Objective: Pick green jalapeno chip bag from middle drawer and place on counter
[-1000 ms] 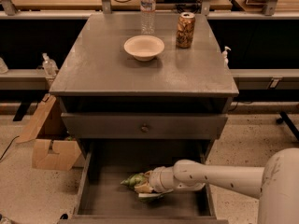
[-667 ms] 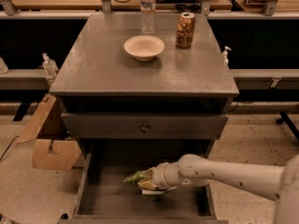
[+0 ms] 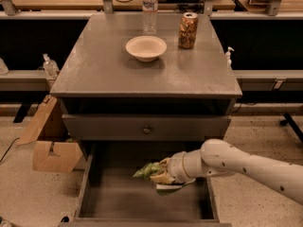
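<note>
The green jalapeno chip bag (image 3: 147, 170) is crumpled in my gripper (image 3: 161, 178), held above the floor of the open middle drawer (image 3: 113, 197). The gripper is shut on the bag, with green sticking out to the left and below it. My white arm (image 3: 236, 163) reaches in from the right over the drawer's right side. The grey counter (image 3: 104, 65) lies above, at the top of the cabinet.
On the counter stand a white bowl (image 3: 146, 48), a brown-gold can (image 3: 188, 30) and a clear water bottle (image 3: 150, 8). The closed drawer front with a round knob (image 3: 147, 129) overhangs the open drawer. A cardboard box (image 3: 49, 141) sits on the floor at left.
The gripper with the bag has risen a little and shifted slightly right inside the drawer; the arm sits higher.
</note>
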`<action>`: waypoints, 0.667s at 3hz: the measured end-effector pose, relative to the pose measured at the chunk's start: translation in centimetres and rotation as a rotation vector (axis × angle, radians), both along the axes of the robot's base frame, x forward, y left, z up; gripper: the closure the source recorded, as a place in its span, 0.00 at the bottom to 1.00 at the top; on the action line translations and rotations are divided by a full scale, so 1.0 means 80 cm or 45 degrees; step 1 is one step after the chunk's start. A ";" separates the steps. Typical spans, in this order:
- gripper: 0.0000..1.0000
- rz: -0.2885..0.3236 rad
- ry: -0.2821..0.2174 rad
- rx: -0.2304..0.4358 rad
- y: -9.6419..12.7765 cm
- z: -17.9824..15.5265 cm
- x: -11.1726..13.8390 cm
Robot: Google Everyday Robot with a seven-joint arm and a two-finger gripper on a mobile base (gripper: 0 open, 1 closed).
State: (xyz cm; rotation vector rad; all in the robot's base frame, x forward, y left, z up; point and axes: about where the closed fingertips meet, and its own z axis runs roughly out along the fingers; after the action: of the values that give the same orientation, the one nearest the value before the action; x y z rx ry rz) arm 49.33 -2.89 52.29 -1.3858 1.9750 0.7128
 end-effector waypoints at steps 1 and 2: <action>1.00 -0.005 0.001 0.003 0.001 -0.003 0.001; 1.00 0.018 -0.002 -0.012 0.007 0.006 0.000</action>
State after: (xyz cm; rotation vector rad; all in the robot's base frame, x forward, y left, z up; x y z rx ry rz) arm 49.36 -2.30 52.78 -1.4067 1.9714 0.7090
